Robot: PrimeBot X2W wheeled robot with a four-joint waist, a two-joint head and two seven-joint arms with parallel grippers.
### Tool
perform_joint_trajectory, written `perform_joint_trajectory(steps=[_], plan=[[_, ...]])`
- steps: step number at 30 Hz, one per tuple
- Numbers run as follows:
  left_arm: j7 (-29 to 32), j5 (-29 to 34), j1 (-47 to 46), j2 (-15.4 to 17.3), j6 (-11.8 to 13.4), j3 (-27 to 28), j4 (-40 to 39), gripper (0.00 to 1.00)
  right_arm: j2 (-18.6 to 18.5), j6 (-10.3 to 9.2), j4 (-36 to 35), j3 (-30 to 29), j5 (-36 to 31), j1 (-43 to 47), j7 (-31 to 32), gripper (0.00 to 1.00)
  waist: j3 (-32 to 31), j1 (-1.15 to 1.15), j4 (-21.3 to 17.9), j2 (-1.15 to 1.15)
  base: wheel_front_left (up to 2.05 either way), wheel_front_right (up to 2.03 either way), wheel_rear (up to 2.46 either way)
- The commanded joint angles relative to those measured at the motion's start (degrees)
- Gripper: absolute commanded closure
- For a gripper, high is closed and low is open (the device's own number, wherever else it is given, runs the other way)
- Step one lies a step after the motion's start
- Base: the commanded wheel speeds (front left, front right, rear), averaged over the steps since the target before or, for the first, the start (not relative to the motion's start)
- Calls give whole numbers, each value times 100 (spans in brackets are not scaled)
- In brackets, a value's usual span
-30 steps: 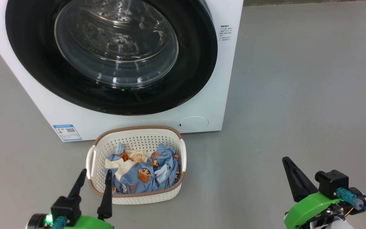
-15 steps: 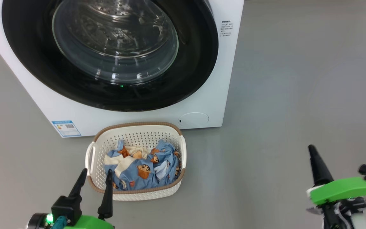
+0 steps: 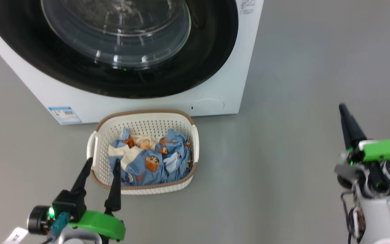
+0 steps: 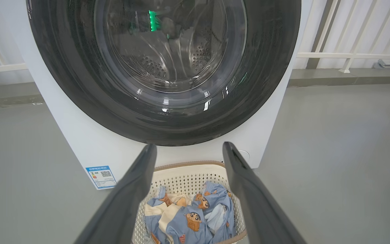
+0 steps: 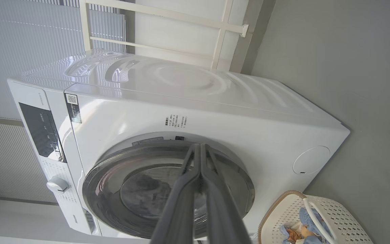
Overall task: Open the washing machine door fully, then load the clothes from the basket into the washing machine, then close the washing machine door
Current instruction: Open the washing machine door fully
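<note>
The washing machine (image 3: 229, 84) stands at the top of the head view, and its black-rimmed glass door (image 3: 120, 40) stands slightly ajar. On the floor in front of it is the cream basket (image 3: 144, 117) holding blue and cream printed clothes (image 3: 151, 162). My left gripper (image 3: 101, 171) hovers open at the basket's near left corner with nothing in it. In the left wrist view that left gripper (image 4: 189, 149) frames the basket (image 4: 188, 168), the clothes (image 4: 188, 217) and the door (image 4: 168, 112). Far to the right, my right gripper (image 3: 343, 110) is shut and empty. The right gripper (image 5: 200, 147) points at the door (image 5: 113, 189).
Bare grey floor (image 3: 300, 84) spreads to the right of the machine and the basket. A round filter cover (image 3: 208, 104) and a blue label (image 3: 64, 114) mark the machine's lower front. A white railing (image 4: 350, 54) runs behind the machine.
The head camera has tilted down, so machine and basket sit higher in the picture. My right gripper has risen, moved right and rolled onto its side, still shut. The left gripper holds its place, open.
</note>
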Motion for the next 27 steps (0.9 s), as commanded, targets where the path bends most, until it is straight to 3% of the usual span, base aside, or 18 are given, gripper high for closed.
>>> perform_joint_trajectory(steps=[1, 14, 27], plan=[[-70, 5, -232, 71, -19, 169, -163, 0, -33, -6, -107, 109, 116, -248, 70, 100, 210, 0, 78, 0, 0, 0, 0], [-70, 14, -731, 20, -77, 72, -285, 0, -482, -6, 972, -158, 1142, -2207, 1285, 100, 1005, 0, 438, 0, 0, 0, 0], [-70, -28, -1160, -16, -98, -131, -350, 0, -783, -6, 1939, 228, 1151, -4182, 1826, 100, 1668, 0, 727, 0, 0, 0, 0]])
